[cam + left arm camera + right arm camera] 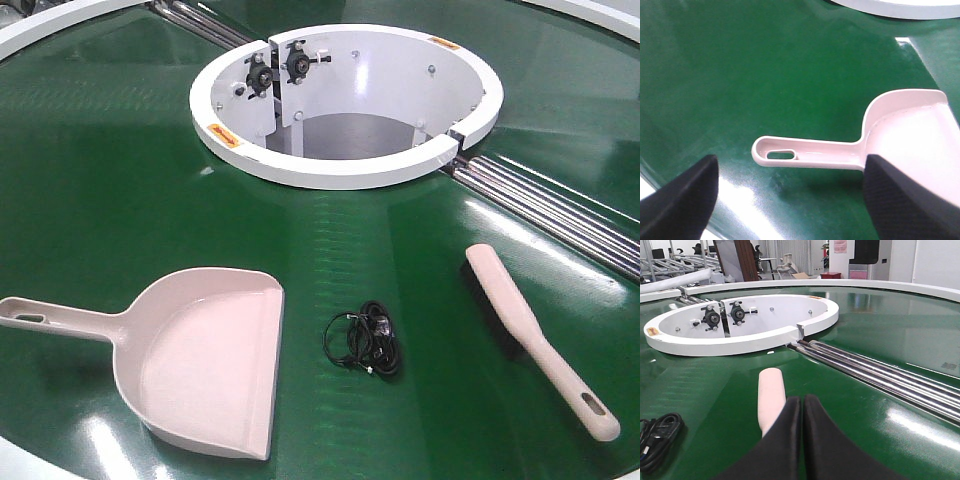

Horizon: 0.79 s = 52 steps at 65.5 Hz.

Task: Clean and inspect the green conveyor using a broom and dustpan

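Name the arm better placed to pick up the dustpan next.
Left. The left gripper, open, has the dustpan handle lying between its fingers in the wrist view. The right gripper is shut and sits at the broom instead.

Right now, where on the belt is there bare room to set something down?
Bare belt: the wide stretch of green conveyor left of the white ring, beyond the dustpan; also between ring and black cable. Crowded: the near edge, where dustpan, cable and broom lie in a row.
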Available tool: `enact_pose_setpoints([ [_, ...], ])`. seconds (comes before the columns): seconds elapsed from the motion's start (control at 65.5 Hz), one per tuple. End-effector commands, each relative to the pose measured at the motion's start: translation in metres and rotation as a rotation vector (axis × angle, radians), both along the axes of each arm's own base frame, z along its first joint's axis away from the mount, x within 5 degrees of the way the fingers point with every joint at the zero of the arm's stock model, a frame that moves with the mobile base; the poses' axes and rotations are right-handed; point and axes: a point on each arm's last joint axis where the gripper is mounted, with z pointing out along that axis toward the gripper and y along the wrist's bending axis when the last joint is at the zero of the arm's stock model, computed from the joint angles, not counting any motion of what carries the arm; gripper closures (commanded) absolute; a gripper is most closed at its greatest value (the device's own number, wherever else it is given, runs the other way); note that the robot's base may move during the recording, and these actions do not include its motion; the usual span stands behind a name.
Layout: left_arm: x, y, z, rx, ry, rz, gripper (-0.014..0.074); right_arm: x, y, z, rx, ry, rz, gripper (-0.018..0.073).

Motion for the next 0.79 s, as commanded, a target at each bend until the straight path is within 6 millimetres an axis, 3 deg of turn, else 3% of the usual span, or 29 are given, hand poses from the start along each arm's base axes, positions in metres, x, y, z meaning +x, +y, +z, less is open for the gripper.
enact_pose_setpoints([
  [0.0, 0.013, -0.002, 0.031, -0.003, -0.036, -0.009, 0.0034, 0.0, 0.001, 0.001, -0.015, -0.072, 0.005, 0.0569],
  [0.214, 0.047, -0.013, 0.068, 0.122, 0.226, -0.263, 0.0034, 0.0, 0.001, 0.001, -0.015, -0.072, 0.005, 0.0569],
  [0.382, 0.077, -0.029, 0.075, 0.191, 0.32, -0.582, 0.0034, 0.0, 0.001, 0.001, -0.015, -0.072, 0.005, 0.0569],
  [0.535, 0.105, -0.034, 0.07, 0.292, 0.278, -0.733, 0.0034, 0.0, 0.001, 0.001, -0.015, -0.072, 0.005, 0.0569],
  [0.779, 0.137, -0.035, 0.042, 0.435, 0.313, -0.83, 0.0034, 0.0, 0.001, 0.001, -0.015, -0.072, 0.005, 0.0569],
])
